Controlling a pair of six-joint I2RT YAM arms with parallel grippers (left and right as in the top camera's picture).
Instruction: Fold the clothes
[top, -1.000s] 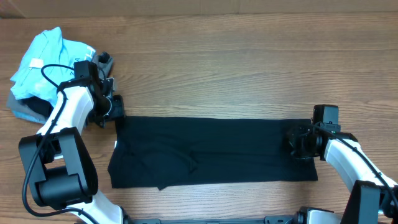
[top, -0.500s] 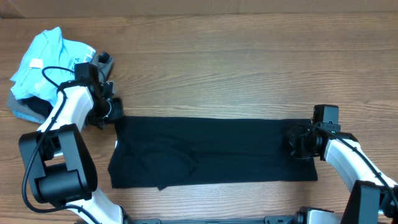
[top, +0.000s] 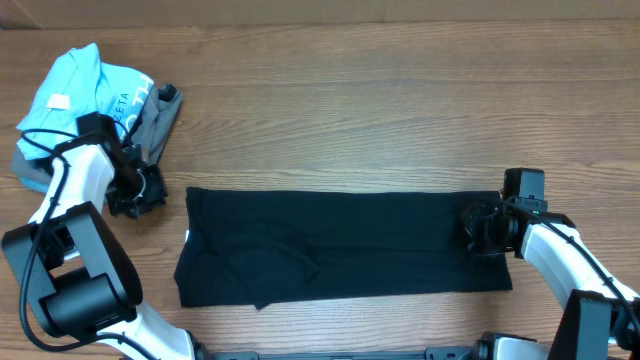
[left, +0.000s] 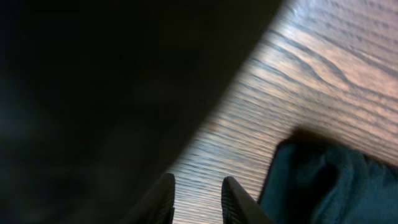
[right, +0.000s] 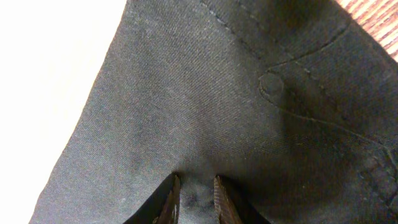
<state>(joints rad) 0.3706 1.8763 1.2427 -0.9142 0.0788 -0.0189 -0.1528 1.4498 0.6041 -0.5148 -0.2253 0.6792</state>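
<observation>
The clothes, a black T-shirt (top: 340, 245), lie flat on the table as a long strip folded lengthwise. My right gripper (top: 482, 228) rests on the strip's right end. In the right wrist view it (right: 196, 186) is partly open, with a pinch of the black fabric (right: 205, 93) between its fingertips. My left gripper (top: 138, 193) is over bare wood, just left of the strip's upper left corner and apart from it. In the left wrist view it (left: 198, 183) is open with only wood grain between the fingers. A dark cloth edge (left: 323, 180) shows to their right.
A light blue lettered shirt (top: 65, 95) is bunched at the far left on a grey garment (top: 155, 115). My left arm lies just below that pile. A blurred dark mass (left: 93, 93) fills the left of the left wrist view.
My left gripper has left the shirt's upper left corner, narrowed, and drawn back to the left. The shirt and the right arm have not moved.
</observation>
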